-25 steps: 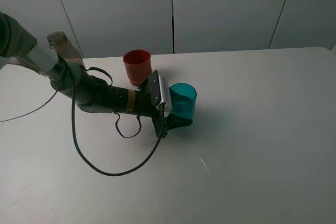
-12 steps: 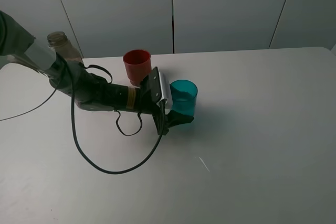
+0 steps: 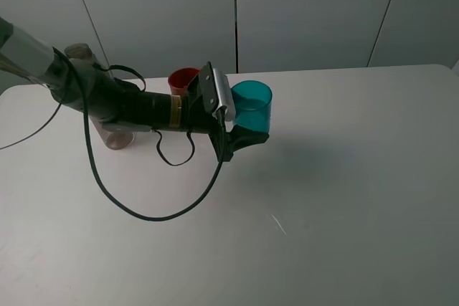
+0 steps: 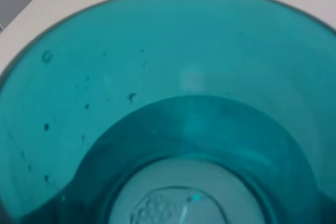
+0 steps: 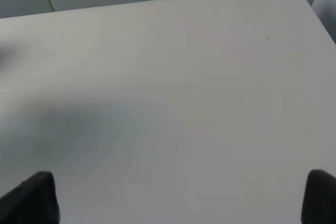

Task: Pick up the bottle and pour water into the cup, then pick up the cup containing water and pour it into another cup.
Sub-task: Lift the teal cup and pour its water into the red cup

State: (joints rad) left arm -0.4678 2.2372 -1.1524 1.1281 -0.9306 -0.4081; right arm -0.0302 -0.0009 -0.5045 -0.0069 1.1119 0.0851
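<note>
One bottle [image 3: 80,54], red cup [image 3: 183,78], teal cup [image 3: 254,102] clamped by left pincer [image 3: 244,130]; right pincer [image 5: 176,199] gapes.

You'll find the cup [image 3: 252,105] at centre frame, above the table [image 3: 358,191]; another cup [image 3: 182,78] just left of it; the bottle [image 3: 80,54] at far left.

Robot lab, white table [image 3: 358,213], grey panels [image 3: 308,12]

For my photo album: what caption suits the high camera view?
Left gripper holds the teal cup above the table beside the red cup, bottle standing farther left.
</note>
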